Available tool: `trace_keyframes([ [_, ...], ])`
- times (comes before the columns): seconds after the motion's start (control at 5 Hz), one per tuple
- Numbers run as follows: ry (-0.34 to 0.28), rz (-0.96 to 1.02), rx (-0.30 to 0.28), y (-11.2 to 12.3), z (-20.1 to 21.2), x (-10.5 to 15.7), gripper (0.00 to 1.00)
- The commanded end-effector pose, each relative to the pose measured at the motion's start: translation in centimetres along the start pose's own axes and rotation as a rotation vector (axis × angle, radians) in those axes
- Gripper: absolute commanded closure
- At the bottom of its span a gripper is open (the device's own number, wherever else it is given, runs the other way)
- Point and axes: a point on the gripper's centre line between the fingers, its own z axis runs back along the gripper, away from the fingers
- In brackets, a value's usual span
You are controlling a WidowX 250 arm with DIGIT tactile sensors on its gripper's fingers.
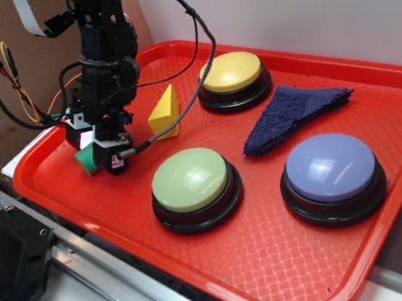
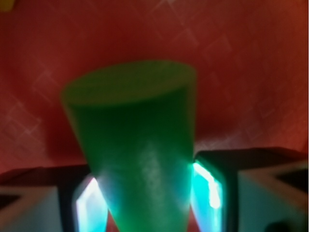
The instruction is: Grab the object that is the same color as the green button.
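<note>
Green and matte, the short cylinder (image 2: 137, 145) is seen clamped between the two lit pads (image 2: 208, 186) of the gripper (image 1: 100, 149) at the near-left end of the red tray (image 1: 286, 257), the jaws closed against its sides. In the wrist view its long axis runs away from the camera, the flat round end pointing out over the tray floor; whether that end touches the floor cannot be told. In the exterior view only a small part of the peg is seen, at the lower left of the gripper. Held on the same tray are a yellow wedge block (image 1: 165, 114) just beside the gripper, a pale green button (image 1: 191, 182) on a black base at the near middle, a yellow button (image 1: 232, 74) toward the far side, a blue-purple button (image 1: 331, 170) at the right, and a dark blue cloth (image 1: 291, 115) lying folded between the yellow and blue-purple buttons.
</note>
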Motion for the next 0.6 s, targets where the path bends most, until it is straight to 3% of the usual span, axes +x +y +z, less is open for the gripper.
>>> trace_keyframes([
  [0.0, -0.161, 0.010, -0.019, -1.2, 6.2, -2.9, 1.00],
  [0.2, -0.335, 0.086, -0.080, -2.9, 10.0, -6.6, 1.00],
  [0.4, -0.431, 0.123, -0.122, -3.4, 13.7, -10.4, 1.00],
])
